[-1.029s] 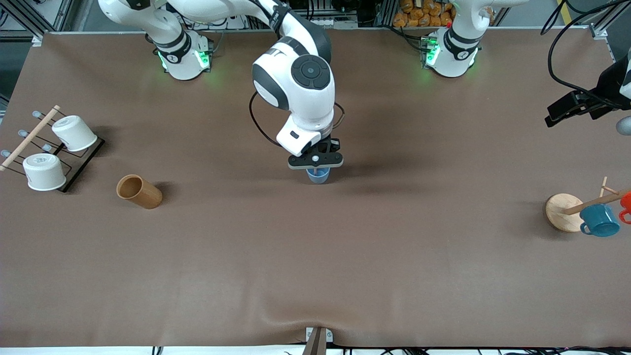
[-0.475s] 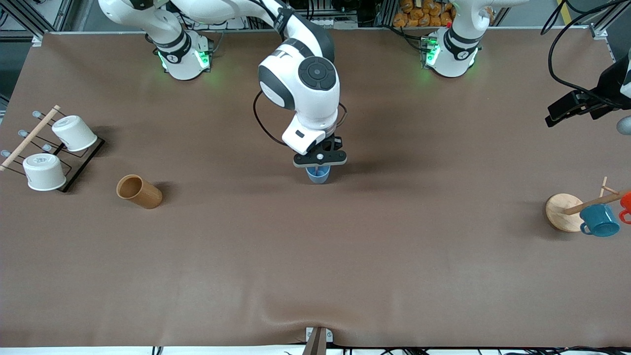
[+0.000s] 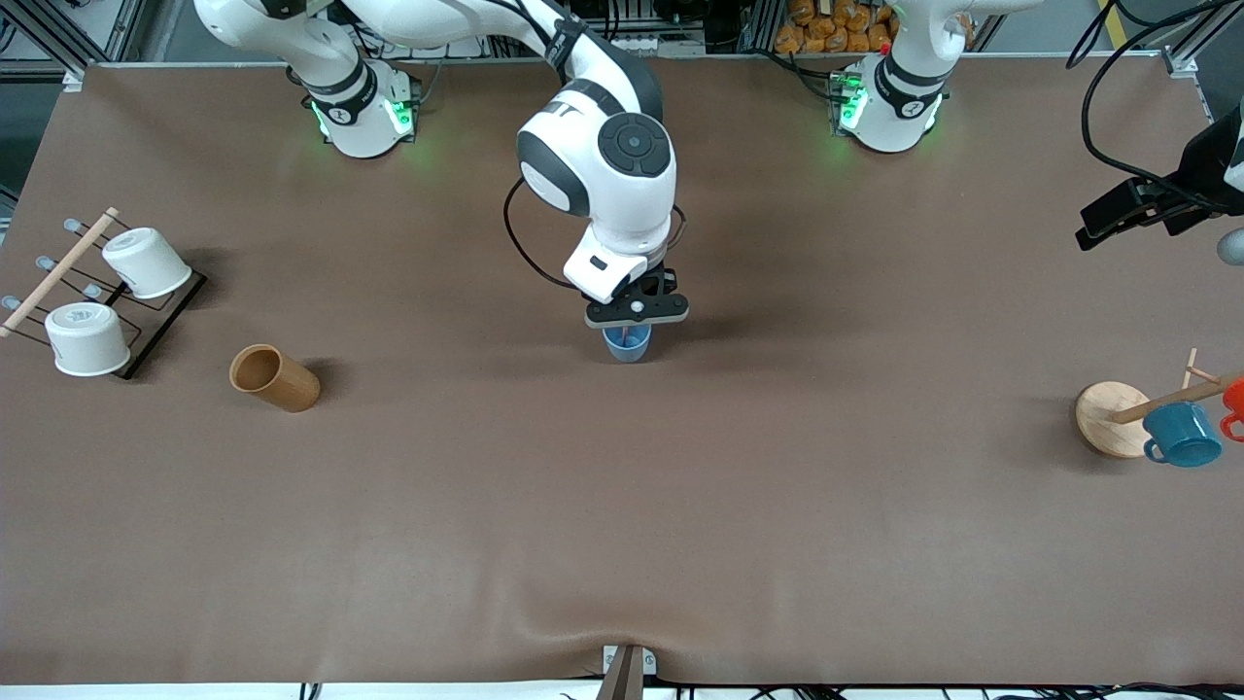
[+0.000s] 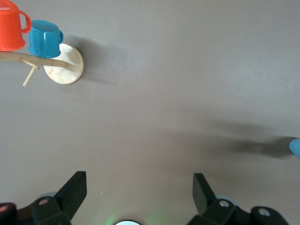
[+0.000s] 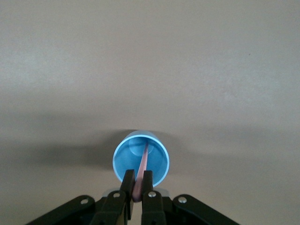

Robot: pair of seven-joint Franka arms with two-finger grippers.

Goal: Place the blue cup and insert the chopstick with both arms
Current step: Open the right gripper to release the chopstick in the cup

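**Chopstick held in the blue cup at mid-counter**

The right pincer [image 3: 637, 313] hangs directly over the blue cup [image 3: 627, 344], which stands upright on the brown counter [image 3: 622, 506] about midway between the two arms' ends. In the right wrist view the fingers [image 5: 127, 183] are nearly closed and pinch the top of the pinkish-red chopstick [image 5: 143, 169], whose lower part slants down inside the cup and reaches toward its bottom. The pincer's body covers part of the cup's rim from the front camera, so only the lower wall of the cup and a sliver of its mouth show there.

The left pincer [image 4: 139, 197] waits up in the air at the left arm's end of the counter with its fingers spread wide and nothing between them; it is over bare counter.

Toward the left arm's end lies a round wooden stand [image 3: 1111, 416] with a slanted wooden peg, a teal mug [image 3: 1182, 435] and an orange mug [image 3: 1234, 403] hanging on it.

Toward the right arm's end, a brown wooden cup [image 3: 273, 378] stands upright, well apart from the blue cup. Farther toward that end is a black wire rack [image 3: 155, 326] carrying two white cups [image 3: 146, 262], with a light wooden rod [image 3: 58, 272] slanting beside them.

Nothing stands close around the blue cup.
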